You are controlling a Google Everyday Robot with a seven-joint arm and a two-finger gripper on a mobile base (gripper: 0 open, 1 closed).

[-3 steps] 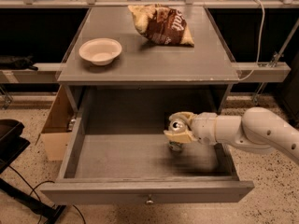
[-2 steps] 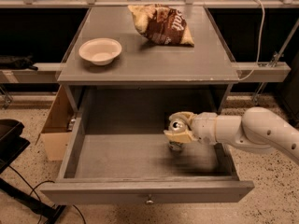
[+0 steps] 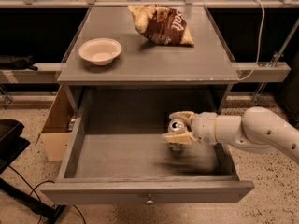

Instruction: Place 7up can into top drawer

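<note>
The top drawer (image 3: 140, 197) is pulled fully open below the grey cabinet top, its small round knob at the front middle. My gripper (image 3: 180, 127) reaches in from the right on the white arm and is opening around the 7up can (image 3: 176, 126). Only the can's silver top and a bit of its side show between the tan fingers (image 3: 179, 137). The can stands upright inside the drawer, right of centre, on the drawer floor.
On the cabinet top (image 3: 149, 64) sit a white bowl (image 3: 100, 51) at the left and a brown-and-tan snack bag (image 3: 161, 23) at the back. A tan cardboard box (image 3: 56, 125) stands left of the drawer. A black object (image 3: 9, 139) is at the far left.
</note>
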